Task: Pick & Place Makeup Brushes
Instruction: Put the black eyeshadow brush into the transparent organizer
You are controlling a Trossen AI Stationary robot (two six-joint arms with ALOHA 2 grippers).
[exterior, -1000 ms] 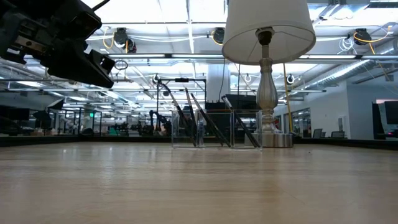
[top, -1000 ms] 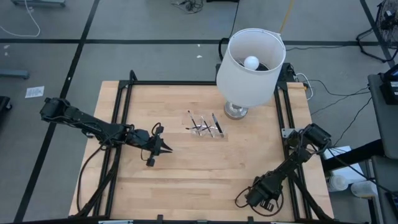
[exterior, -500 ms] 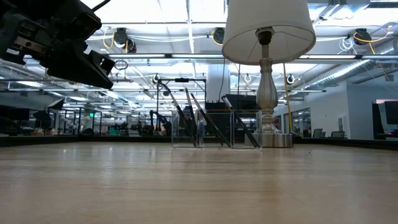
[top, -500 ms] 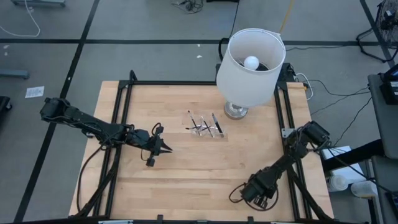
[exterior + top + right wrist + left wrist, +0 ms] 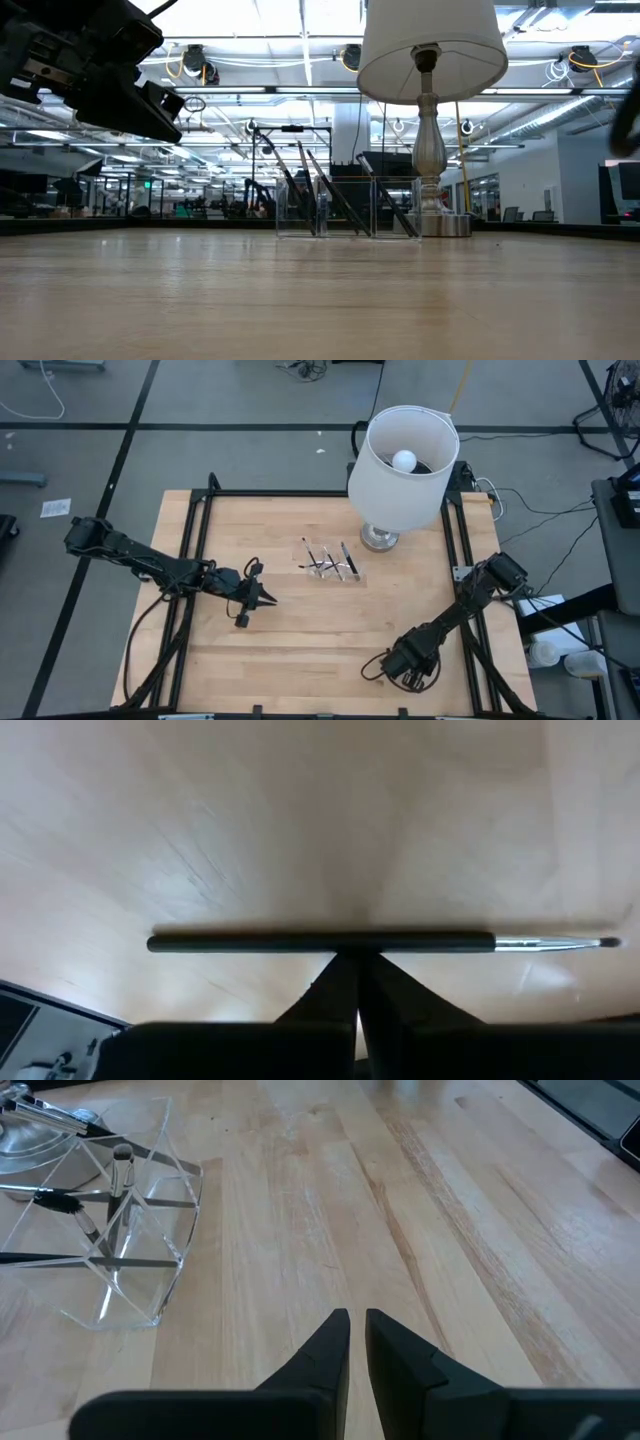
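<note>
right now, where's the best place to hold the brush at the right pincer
Grip the brush mid-handle, where the right pincer is closed on it, coming square across its length. The black handle is long, straight and even; the silver neck and tiny tip are thinner and off balance. The left pincer waits empty.
</note>
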